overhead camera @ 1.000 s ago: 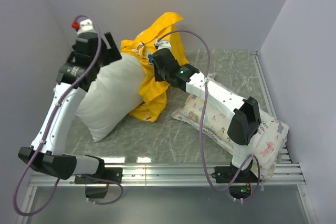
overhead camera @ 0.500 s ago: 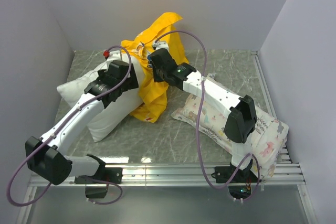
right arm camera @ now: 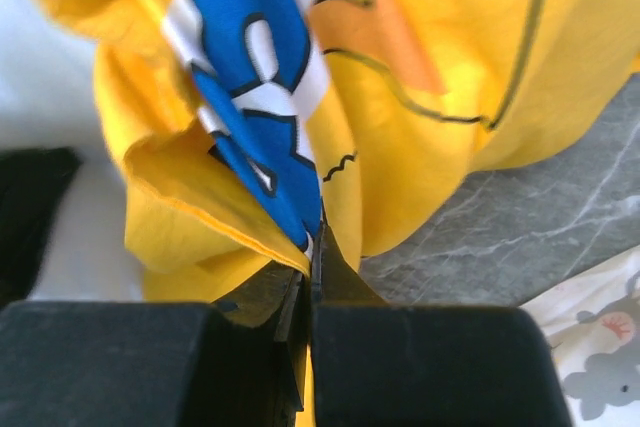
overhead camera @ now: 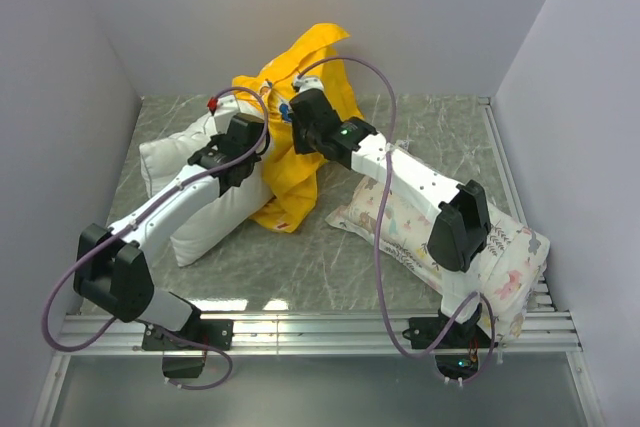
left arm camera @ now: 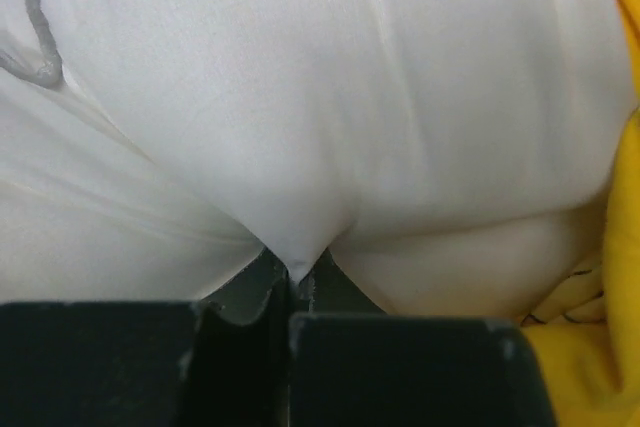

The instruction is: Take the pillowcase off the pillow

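Observation:
The plain white pillow (overhead camera: 195,209) lies at the left of the table, its far end still inside the yellow pillowcase (overhead camera: 300,152). My left gripper (overhead camera: 244,153) presses down on the pillow just beside the pillowcase's edge. In the left wrist view the left gripper (left arm camera: 297,272) is shut on a pinch of the pillow's white cloth (left arm camera: 330,97), with yellow cloth (left arm camera: 615,287) at the right. My right gripper (overhead camera: 294,115) is shut on a bunched fold of the pillowcase (right arm camera: 450,67) with a blue print, at the right gripper's tips (right arm camera: 314,239).
A second white pillow printed with small pastel figures (overhead camera: 505,257) lies at the right under my right arm. Grey walls close in the left, back and right. The marbled table top (overhead camera: 330,262) shows in front of the pillows.
My left arm has swung down from high at the left onto the pillow, and its gripper has gone from open to shut on the white cloth. The right arm has hardly moved.

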`<move>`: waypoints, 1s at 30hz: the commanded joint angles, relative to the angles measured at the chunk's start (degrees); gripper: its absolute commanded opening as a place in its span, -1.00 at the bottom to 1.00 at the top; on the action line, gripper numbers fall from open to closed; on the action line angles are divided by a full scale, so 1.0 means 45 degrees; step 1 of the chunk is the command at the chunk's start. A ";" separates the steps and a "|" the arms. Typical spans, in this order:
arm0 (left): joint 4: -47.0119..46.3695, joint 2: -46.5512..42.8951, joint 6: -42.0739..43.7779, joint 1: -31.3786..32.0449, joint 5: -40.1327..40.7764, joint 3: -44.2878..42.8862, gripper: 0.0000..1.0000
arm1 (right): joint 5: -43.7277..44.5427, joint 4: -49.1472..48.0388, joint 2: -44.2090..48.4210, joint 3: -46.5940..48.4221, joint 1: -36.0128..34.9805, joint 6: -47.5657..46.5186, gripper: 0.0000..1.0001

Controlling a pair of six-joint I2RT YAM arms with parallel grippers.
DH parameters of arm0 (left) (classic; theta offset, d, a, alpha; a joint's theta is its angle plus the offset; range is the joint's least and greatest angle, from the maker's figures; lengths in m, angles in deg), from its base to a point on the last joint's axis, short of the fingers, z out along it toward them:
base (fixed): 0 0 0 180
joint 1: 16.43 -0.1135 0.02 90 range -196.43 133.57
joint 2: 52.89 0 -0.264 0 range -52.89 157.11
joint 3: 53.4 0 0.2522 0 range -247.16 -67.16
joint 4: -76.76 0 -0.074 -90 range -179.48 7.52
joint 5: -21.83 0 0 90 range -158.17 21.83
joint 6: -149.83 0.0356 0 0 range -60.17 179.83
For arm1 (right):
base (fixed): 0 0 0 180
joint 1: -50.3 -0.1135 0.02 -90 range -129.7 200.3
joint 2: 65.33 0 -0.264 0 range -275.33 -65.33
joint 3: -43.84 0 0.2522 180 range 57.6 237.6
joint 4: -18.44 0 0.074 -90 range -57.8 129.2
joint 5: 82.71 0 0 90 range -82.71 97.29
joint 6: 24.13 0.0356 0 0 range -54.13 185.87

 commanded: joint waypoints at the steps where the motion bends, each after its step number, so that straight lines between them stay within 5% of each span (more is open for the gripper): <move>1: 0.1076 -0.0648 0.0139 -0.0102 0.0161 0.0206 -0.99 | 0.0090 0.0591 0.0342 0.0642 0.0987 -0.0312 -0.99; 5: 0.2013 -0.1664 0.1385 -0.0431 0.0163 -0.0710 -0.99 | -0.0261 0.0670 0.0303 0.0879 0.2567 -0.0079 -0.84; 9: 0.2114 -0.2853 0.2656 -0.1602 -0.1767 -0.1181 -0.99 | -0.1101 0.0222 0.0983 0.0256 0.3801 0.0391 -0.80; 17: 0.2891 -0.2333 0.3637 -0.5430 -0.6027 -0.3247 -0.99 | -0.0381 0.0141 0.2002 -0.0411 0.2691 0.0078 -0.79; 22: 0.3206 -0.0302 0.3383 -0.5512 -0.6615 -0.4052 -0.99 | -0.0457 0.0669 0.0871 0.0505 0.2181 -0.0175 -0.71; 25: 0.2779 0.0344 0.3090 -0.5512 -0.6693 -0.3996 -0.43 | -0.0983 0.0378 0.0480 0.0565 0.1947 -0.0370 -0.23; 30: 0.2037 0.0269 0.2679 -0.5492 -0.6947 -0.3605 0.20 | -0.0635 0.0007 0.1334 0.0196 0.1576 -0.0605 0.36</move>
